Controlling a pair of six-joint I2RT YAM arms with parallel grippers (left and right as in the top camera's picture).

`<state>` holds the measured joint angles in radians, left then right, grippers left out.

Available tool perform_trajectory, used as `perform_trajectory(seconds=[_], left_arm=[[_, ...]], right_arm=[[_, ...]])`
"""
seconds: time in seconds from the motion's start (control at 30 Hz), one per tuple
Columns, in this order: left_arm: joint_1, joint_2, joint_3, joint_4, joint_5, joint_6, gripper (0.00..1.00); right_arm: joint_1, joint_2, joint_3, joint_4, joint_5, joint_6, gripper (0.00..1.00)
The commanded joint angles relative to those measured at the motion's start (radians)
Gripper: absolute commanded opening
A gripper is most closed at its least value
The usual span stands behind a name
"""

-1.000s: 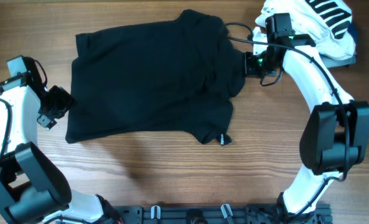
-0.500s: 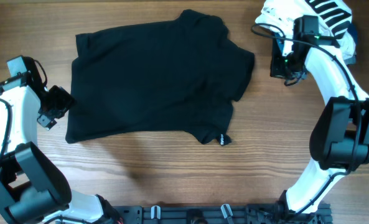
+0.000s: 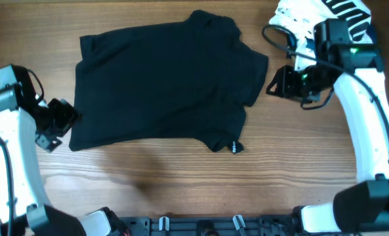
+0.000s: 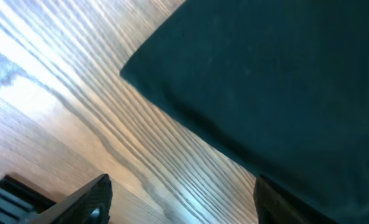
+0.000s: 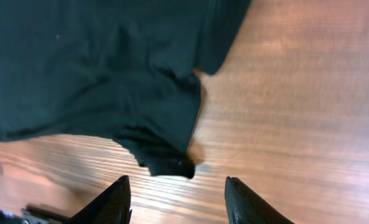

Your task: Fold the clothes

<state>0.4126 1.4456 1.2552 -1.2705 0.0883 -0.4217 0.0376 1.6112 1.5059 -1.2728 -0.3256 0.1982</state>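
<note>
Overhead view: black shirt [image 3: 161, 85] lies spread mid-table on the wooden table [image 3: 181, 190]. One sleeve carries a small white label [image 3: 234, 147] and points toward the near edge.

Left gripper [image 4: 181, 183]: just beside the shirt's lower-left corner, jaws wide apart, nothing held. Right gripper [image 5: 176, 180]: just off the shirt's right edge over bare wood, jaws partly open, empty.

Risks (judgement):
- A pinch could catch only the top layer where the cloth looks doubled on the right, so the fold would drag crooked.
- Fingers coming in flat at the thin hem may skate over it and push a wrinkle instead of lifting.
- Right arm works near the white striped garment [image 3: 306, 16]; a wide swing could pull it along.

Materials: soft, matte, limp knit, with shallow creases and a rumpled sleeve end. Tabletop is smooth, glossy wood grain, probably low in friction, so the cloth may slide.
</note>
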Motion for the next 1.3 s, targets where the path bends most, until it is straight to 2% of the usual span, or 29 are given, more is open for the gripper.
perform_trajectory(seconds=[0.0, 0.07, 0.13, 0.3, 0.4, 0.57, 0.6, 0.73, 0.8, 0.87, 1.07, 1.13, 1.2, 1.27], left_arm=[[0.004, -0.048, -0.171, 0.078, -0.066, -0.282, 0.65], [0.005, -0.057, -0.274, 0.218, -0.141, -0.476, 0.65], [0.005, -0.054, -0.361, 0.373, -0.17, -0.614, 0.68], [0.005, -0.011, -0.498, 0.68, -0.211, -0.651, 0.69], [0.005, 0.074, -0.517, 0.732, -0.238, -0.745, 0.71], [0.005, 0.205, -0.517, 0.767, -0.193, -0.747, 0.7], [0.005, 0.228, -0.517, 0.769, -0.193, -0.747, 0.67], [0.005, 0.297, -0.517, 0.8, -0.193, -0.735, 0.06], [0.005, 0.31, -0.517, 0.795, -0.194, -0.734, 0.04], [0.005, 0.311, -0.517, 0.792, -0.194, -0.734, 0.04], [0.005, 0.311, -0.517, 0.789, -0.194, -0.734, 0.04], [0.005, 0.311, -0.517, 0.788, -0.194, -0.734, 0.04], [0.005, 0.311, -0.517, 0.788, -0.194, -0.731, 0.04], [0.005, 0.311, -0.517, 0.789, -0.194, -0.722, 0.04]], right_arm=[[0.08, 0.005, -0.126, 0.003, 0.183, 0.296, 0.46], [0.126, 0.006, -0.209, 0.064, 0.202, 0.371, 0.46], [0.156, 0.006, -0.27, 0.122, 0.203, 0.43, 0.46], [0.185, 0.006, -0.322, 0.157, 0.203, 0.537, 0.49], [0.212, 0.006, -0.322, 0.161, 0.203, 0.535, 0.5], [0.259, 0.006, -0.322, 0.164, 0.203, 0.534, 0.5], [0.268, 0.006, -0.322, 0.166, 0.203, 0.533, 0.5], [0.303, 0.006, -0.322, 0.167, 0.203, 0.51, 0.48], [0.323, 0.006, -0.322, 0.156, 0.189, 0.543, 0.37], [0.353, 0.006, -0.333, 0.169, 0.182, 0.554, 0.36], [0.435, 0.008, -0.455, 0.388, 0.198, 0.585, 0.5], [0.441, 0.009, -0.5, 0.44, 0.198, 0.449, 0.53], [0.441, 0.009, -0.533, 0.489, 0.199, 0.218, 0.57], [0.441, 0.009, -0.549, 0.544, 0.195, 0.109, 0.7]])
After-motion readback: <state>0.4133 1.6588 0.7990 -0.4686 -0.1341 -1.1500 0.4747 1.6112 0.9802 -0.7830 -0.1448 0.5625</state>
